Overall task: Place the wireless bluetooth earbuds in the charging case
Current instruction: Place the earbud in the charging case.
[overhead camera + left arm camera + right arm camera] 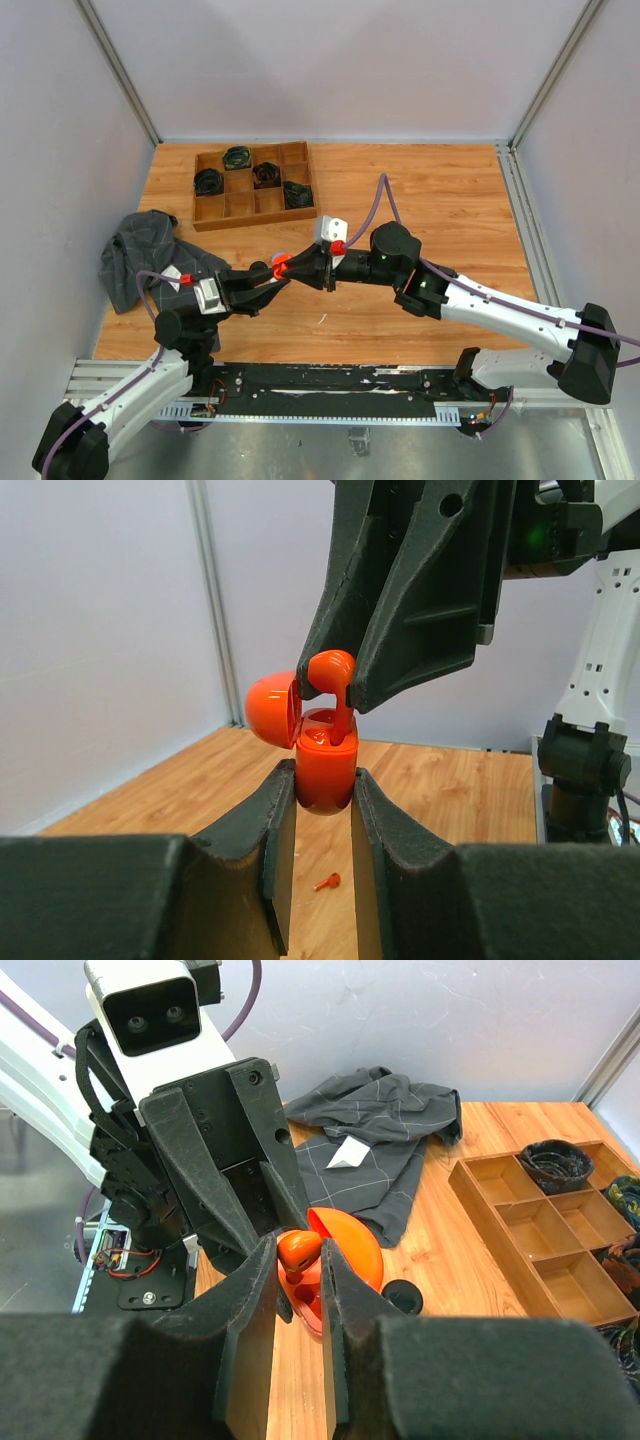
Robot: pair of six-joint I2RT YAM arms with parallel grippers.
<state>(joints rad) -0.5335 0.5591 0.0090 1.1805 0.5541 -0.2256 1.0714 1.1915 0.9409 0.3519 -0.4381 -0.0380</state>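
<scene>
My left gripper [323,792] is shut on the orange-red charging case [325,765] and holds it upright above the table, with its lid [270,708] hinged open to the left. My right gripper [298,1260] is shut on an orange-red earbud [298,1248]. In the left wrist view this earbud [333,670] sits right above the case mouth with its stem reaching down into it. A second tiny orange-red earbud [327,882] lies on the table below the case. No lavender earbud shows. In the top view the two grippers meet at the case [280,264].
A crumpled grey cloth [145,255] lies at the left. A wooden divided tray [225,205] holding dark bundles stands at the back. A small black round piece [403,1296] lies on the table beside the case. The enclosure walls stand on three sides.
</scene>
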